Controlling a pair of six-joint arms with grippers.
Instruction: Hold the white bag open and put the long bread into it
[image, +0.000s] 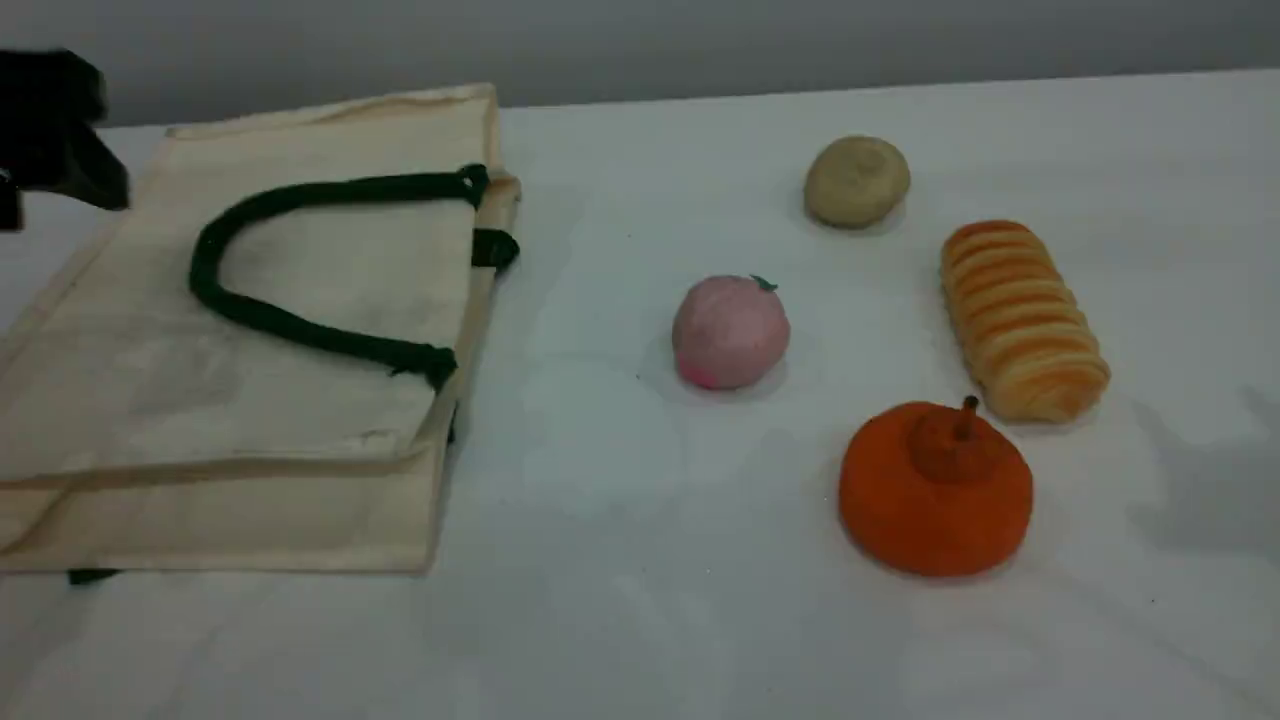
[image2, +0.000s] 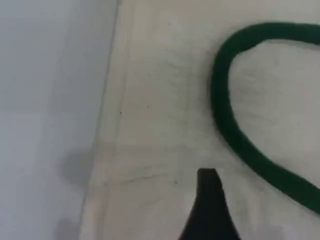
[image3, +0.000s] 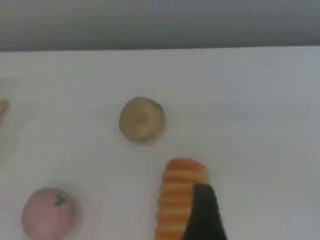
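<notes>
Orange pumpkin-like ball (image: 935, 490) nearest, right of centre on the bench (image: 620, 600); not a task item, but it sits just beside the near end of the loaf, so it's in the way of any approach from the near side.

White bag (image: 150, 400) fills the left, lying flat, running near to far with its mouth edge facing right; looks like limp canvas, light, no stiffness, so the mouth probably won't stay open by itself; best hold is likely the green handle (image: 205, 275), which lies looped on the top panel, or else the top layer's rim at the right edge; pinching both layers together would keep it closed.

Pink peach-like ball (image: 730, 330) mid-bench, between bag and loaf, apart from both.

Long bread (image: 1025, 320) on the right, lying flat on the bench, long axis near-to-far, slightly slanted; ridged crust, probably soft, light and squashy, not slippery; take it across the short width at mid-length, gentle squeeze; an end grip would likely droop or twist.

Beige bun (image: 857, 182) farthest, just beyond the loaf's far end.

Left arm (image: 50, 130) at the far left edge, over the bag; left fingertip (image2: 210, 210) hangs above the canvas near the handle; left jaws: cannot tell if spread or closed.

Right jaws: closed or nearly so, holding nothing; right fingertip (image3: 202, 215) sits over the loaf.
</notes>
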